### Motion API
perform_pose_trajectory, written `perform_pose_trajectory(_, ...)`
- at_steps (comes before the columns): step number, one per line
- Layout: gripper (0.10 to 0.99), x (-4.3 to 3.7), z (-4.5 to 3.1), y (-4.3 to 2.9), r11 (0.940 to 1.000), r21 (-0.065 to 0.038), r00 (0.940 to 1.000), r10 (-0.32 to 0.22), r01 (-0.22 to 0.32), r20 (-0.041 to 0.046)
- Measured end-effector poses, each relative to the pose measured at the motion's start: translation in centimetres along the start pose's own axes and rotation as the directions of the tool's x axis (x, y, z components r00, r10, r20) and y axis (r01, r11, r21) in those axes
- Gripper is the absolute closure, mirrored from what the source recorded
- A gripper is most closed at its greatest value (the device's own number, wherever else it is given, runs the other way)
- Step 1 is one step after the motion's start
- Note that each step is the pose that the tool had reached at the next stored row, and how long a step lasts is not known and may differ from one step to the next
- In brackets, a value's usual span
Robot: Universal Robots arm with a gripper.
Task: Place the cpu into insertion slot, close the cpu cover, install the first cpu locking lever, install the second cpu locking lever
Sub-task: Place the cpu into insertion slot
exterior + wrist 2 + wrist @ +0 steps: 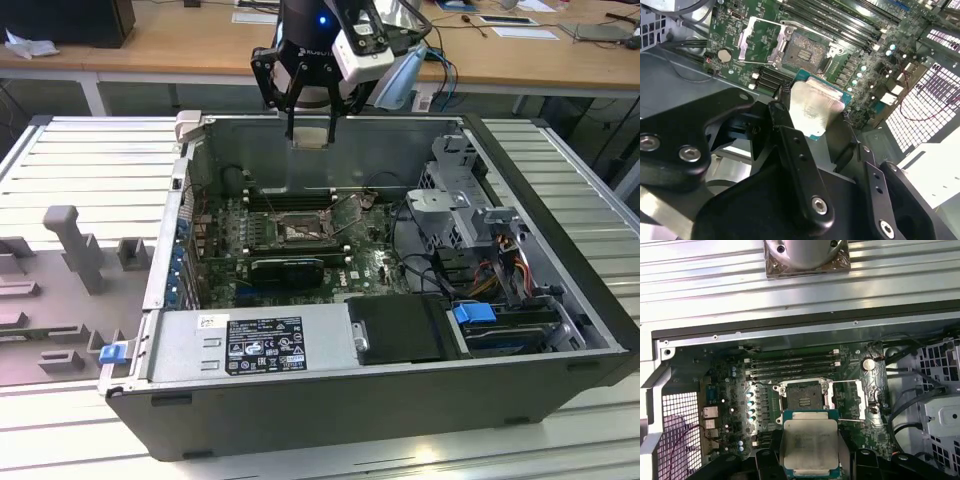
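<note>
My gripper [312,128] hangs above the open computer case, over its far wall, shut on the cpu [312,138]. In both wrist views the cpu [815,107] [809,447] is a pale silver square on a green edge, held flat between the black fingers [781,117]. Below it on the green board lies the insertion slot [805,52] [804,399] [300,232], its pin field bare. The cpu cover [756,42] [847,400] is swung open beside the slot. The cpu is well above the slot and touches nothing else.
The case walls [330,122] ring the board. Long black memory slots [790,366] run beside the socket. A drive cage [455,200] and cables [505,265] fill the exterior view's right. Grey fixtures [70,245] stand on the ribbed table at the exterior view's left.
</note>
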State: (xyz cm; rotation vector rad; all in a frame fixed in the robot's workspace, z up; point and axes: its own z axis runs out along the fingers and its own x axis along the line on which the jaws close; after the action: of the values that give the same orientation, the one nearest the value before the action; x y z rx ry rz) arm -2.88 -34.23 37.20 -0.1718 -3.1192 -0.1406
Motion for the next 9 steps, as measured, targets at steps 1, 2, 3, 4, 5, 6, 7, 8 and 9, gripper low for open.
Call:
perform_pose_trajectory(1,0.561,0.00,0.01,0.00,1.0000,0.000,1.0000,0.005,-0.005,0.0005)
perform_pose_trajectory(2,0.561,0.00,0.01,0.00,0.9999,0.000,0.9999,0.012,-0.012,0.0012)
perform_pose_trajectory(3,0.561,0.00,0.01,0.00,0.9999,0.000,0.9999,0.017,-0.017,0.0016)
perform_pose_trajectory(4,0.561,0.00,0.01,0.00,0.9998,-0.001,0.9998,0.020,-0.020,0.0019)
perform_pose_trajectory(5,0.561,0.00,0.01,0.00,0.9998,-0.001,0.9998,0.021,-0.021,0.0019)
perform_pose_trajectory(6,0.561,0.00,0.01,0.00,0.9998,-0.001,0.9998,0.022,-0.022,0.0020)
perform_pose_trajectory(7,0.561,0.00,0.01,0.00,0.9997,-0.001,0.9997,0.024,-0.024,0.0022)
perform_pose_trajectory(8,0.561,0.00,0.01,0.00,0.9997,-0.001,0.9997,0.026,-0.026,0.0023)
perform_pose_trajectory(9,0.561,0.00,0.01,0.00,0.9995,-0.001,0.9995,0.030,-0.030,0.0027)
